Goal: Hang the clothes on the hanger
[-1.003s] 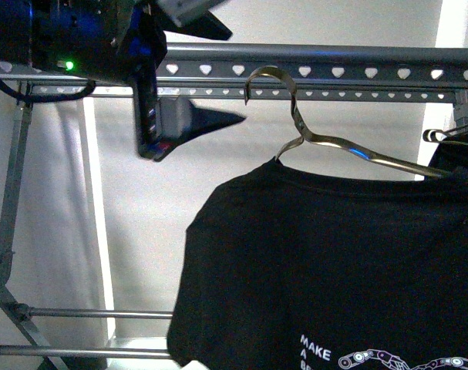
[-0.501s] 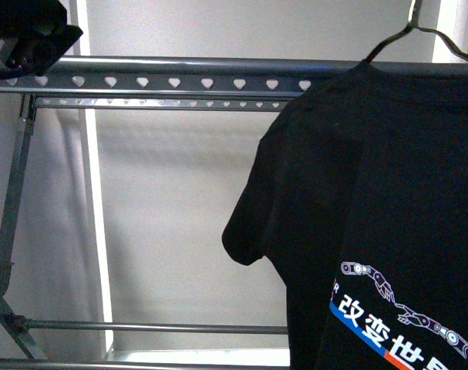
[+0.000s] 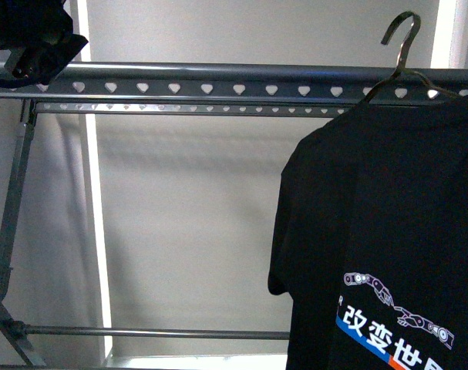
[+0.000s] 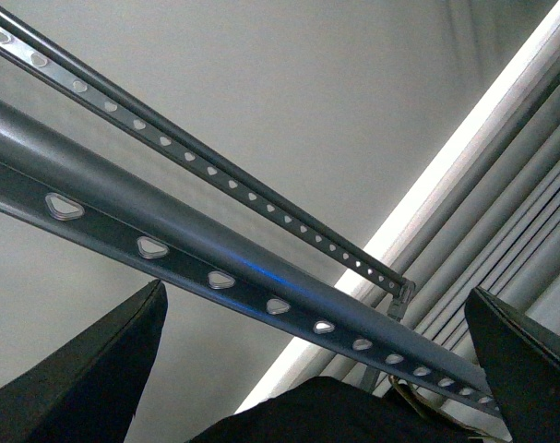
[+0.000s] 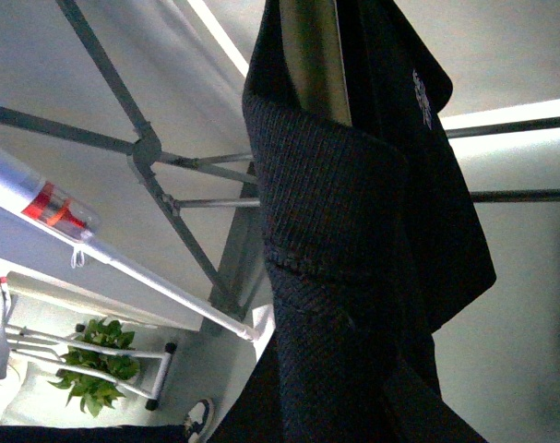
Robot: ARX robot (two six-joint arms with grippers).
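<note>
Rail: the dark grey rack rail (image 3: 218, 79) is running across the top of the front view, showing its row of heart-shaped holes; a thinner pierced bar (image 3: 180, 107) is lying just below it.
Poles: a slim grey pole (image 3: 13, 193) is slanting down from the rail's left end.
T-shirt: the black T-shirt (image 3: 388, 216) is hanging at the right, its collar level with the rail, and it is showing Chinese characters, a robot-arm drawing and a blue-orange stripe.
Hook: the brass-coloured hanger hook (image 3: 404, 35) is rising above the rail's top edge, not looped over it.
Left gripper: the left gripper (image 4: 314, 292) is hovering at the rail's left end; its two dark fingers (image 4: 95, 369) are standing spread wide, gripping nothing, with the rail passing between them.
Right gripper: the right gripper is closed on the black T-shirt; black cloth and a brass-coloured strip are filling the right wrist view.
Background: a green potted plant (image 5: 97, 371) is standing on the floor.
</note>
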